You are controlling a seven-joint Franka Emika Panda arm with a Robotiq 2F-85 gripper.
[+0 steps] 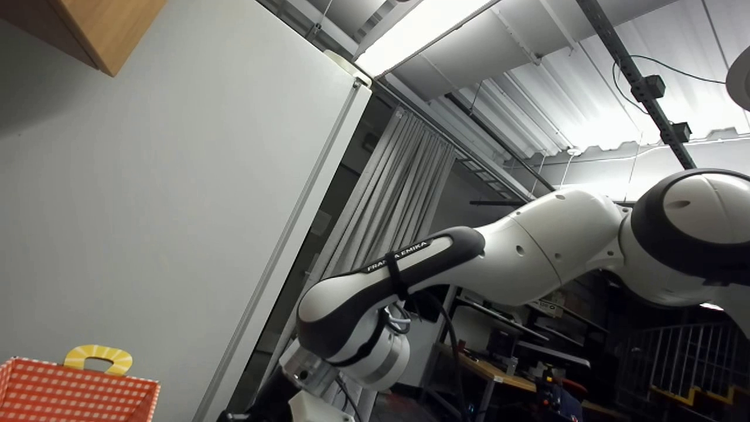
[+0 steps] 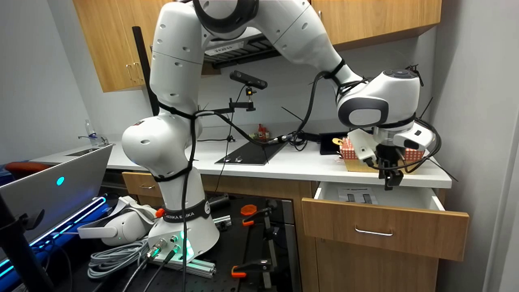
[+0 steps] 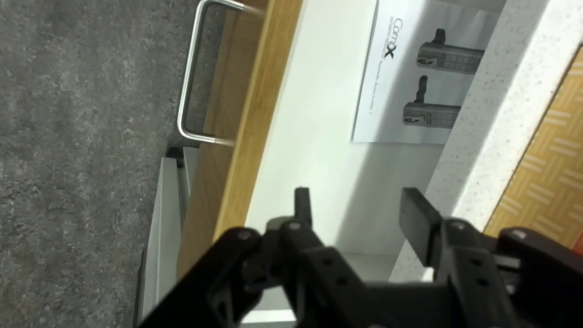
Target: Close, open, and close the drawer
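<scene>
The wooden drawer (image 2: 340,219) is pulled out beneath the white counter at the right in an exterior view. Its metal handle (image 2: 373,232) is on the front panel. In the wrist view the drawer front (image 3: 255,123) runs diagonally, with the handle (image 3: 184,86) at upper left. My gripper (image 2: 391,182) points down over the drawer, behind its front panel. In the wrist view the gripper (image 3: 355,198) has its fingers apart with nothing between them, the left one over the white drawer interior and the right one near the counter edge.
A printed paper (image 3: 401,91) lies inside the drawer. The counter edge (image 3: 492,118) overhangs the drawer's back. A red checked basket (image 2: 348,150) stands on the counter behind the gripper and also shows in an exterior view (image 1: 76,392). A grey wall (image 2: 466,162) stands at the right.
</scene>
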